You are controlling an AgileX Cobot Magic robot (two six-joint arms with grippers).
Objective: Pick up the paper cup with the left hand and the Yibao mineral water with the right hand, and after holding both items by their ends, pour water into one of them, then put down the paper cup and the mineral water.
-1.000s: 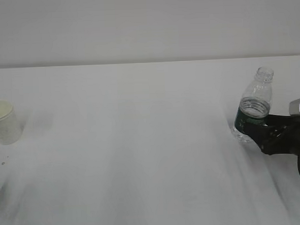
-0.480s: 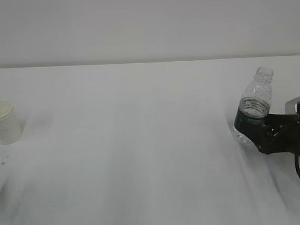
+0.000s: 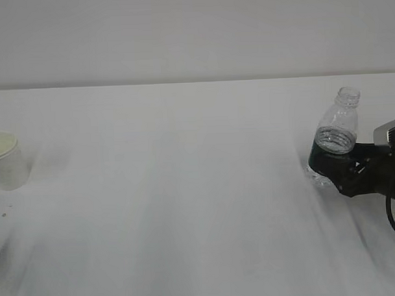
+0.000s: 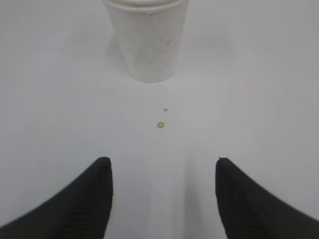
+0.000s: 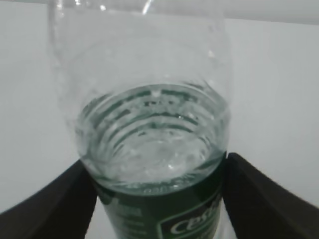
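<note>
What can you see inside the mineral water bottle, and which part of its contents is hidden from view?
The Yibao mineral water holds clear water up to just above its green label; the upper body looks empty. Below that, the label and the right hand cover the contents.

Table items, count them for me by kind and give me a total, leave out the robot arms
Paper cup: 1
Water bottle: 1
Small drops on the table near the cup: 2
Total: 4

White paper cup (image 4: 147,42); clear bottle (image 5: 149,144), dark green label.
</note>
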